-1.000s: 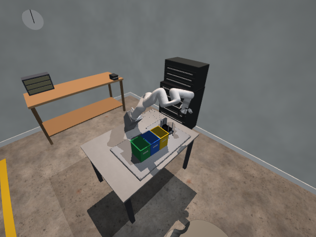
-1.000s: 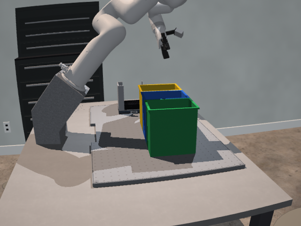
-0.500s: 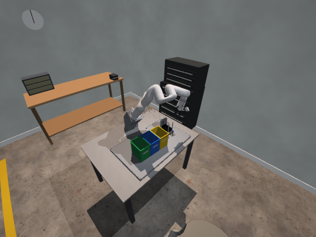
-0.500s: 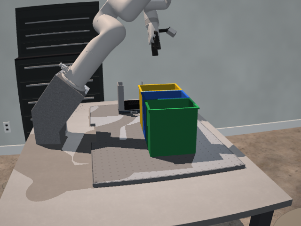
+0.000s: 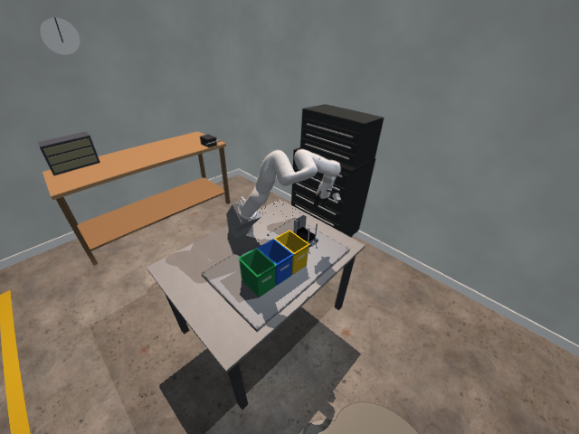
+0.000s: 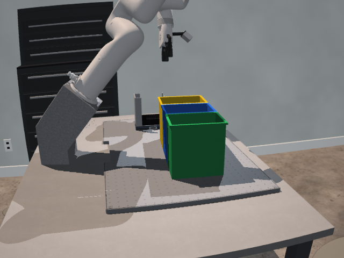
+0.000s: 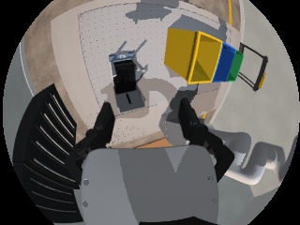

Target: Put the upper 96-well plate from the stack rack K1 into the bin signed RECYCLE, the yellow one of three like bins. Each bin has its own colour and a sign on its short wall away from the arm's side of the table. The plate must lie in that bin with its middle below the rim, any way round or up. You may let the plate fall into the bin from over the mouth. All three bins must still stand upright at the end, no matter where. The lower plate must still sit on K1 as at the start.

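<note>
Table [image 6: 194, 236]: black plate [image 7: 126, 75] on rack [image 6: 137, 109], untouched.

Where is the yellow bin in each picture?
Top view: the yellow open-topped bin is the far end of the row of three, nearest the black plate rack.
Exterior view: it is the rearmost bin; only its rim and one side show behind the blue bin.
Wrist view: upper right, tipped sideways in the image.
Shared landmark: the blue bin touching it.
</note>
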You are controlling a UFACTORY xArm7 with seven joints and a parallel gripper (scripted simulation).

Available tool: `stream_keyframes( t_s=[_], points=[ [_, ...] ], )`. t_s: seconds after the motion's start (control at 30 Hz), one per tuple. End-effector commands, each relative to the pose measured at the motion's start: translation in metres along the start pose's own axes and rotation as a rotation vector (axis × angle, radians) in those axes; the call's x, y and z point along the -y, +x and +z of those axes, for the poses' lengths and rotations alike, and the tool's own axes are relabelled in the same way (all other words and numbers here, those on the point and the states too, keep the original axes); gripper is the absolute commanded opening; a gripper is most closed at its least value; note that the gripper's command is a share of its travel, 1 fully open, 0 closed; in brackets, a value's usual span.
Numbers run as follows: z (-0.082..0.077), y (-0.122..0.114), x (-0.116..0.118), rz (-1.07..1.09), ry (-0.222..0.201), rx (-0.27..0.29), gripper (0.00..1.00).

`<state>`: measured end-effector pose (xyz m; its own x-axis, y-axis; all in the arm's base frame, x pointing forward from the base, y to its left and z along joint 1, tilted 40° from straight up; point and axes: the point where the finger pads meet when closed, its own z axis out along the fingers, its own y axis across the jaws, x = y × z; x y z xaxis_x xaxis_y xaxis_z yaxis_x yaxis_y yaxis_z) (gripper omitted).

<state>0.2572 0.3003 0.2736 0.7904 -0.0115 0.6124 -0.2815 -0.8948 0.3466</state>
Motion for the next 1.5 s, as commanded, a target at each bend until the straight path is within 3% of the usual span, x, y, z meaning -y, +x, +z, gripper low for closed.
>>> stream_keyframes(
  t_s=[0.0,0.07,0.13,0.23,0.3,0.4,0.43,0.57,0.6,0.7,0.73,0.8,0.83,0.97,1.0,1.17,1.47],
  points=[
    [-0.002,-0.023,0.005,-0.019,0.056,0.016,1.0],
    [-0.002,-0.024,0.005,-0.019,0.056,0.016,1.0],
    [-0.001,-0.033,0.006,-0.032,0.102,0.03,1.0],
    [0.0,-0.042,0.008,-0.032,0.102,0.03,1.0],
    [0.002,-0.051,0.01,-0.039,0.145,0.04,1.0],
    [0.004,-0.056,0.011,-0.039,0.145,0.04,1.0],
    [0.006,-0.06,0.012,-0.039,0.178,0.045,1.0],
    [0.01,-0.071,0.014,-0.039,0.184,0.046,1.0],
    [0.013,-0.075,0.015,-0.033,0.217,0.045,1.0],
    [0.018,-0.081,0.016,-0.032,0.22,0.045,1.0],
    [0.022,-0.084,0.017,-0.02,0.251,0.039,1.0],
    [0.028,-0.088,0.017,-0.019,0.254,0.038,1.0],
    [0.033,-0.09,0.017,-0.002,0.28,0.026,1.0],
    [0.04,-0.092,0.017,0.0,0.284,0.025,1.0],
    [0.045,-0.092,0.017,0.02,0.305,0.008,1.0],
    [0.067,-0.087,0.012,0.056,0.334,-0.027,1.0],
    [0.067,-0.087,0.012,0.056,0.334,-0.027,1.0]
  ],
)
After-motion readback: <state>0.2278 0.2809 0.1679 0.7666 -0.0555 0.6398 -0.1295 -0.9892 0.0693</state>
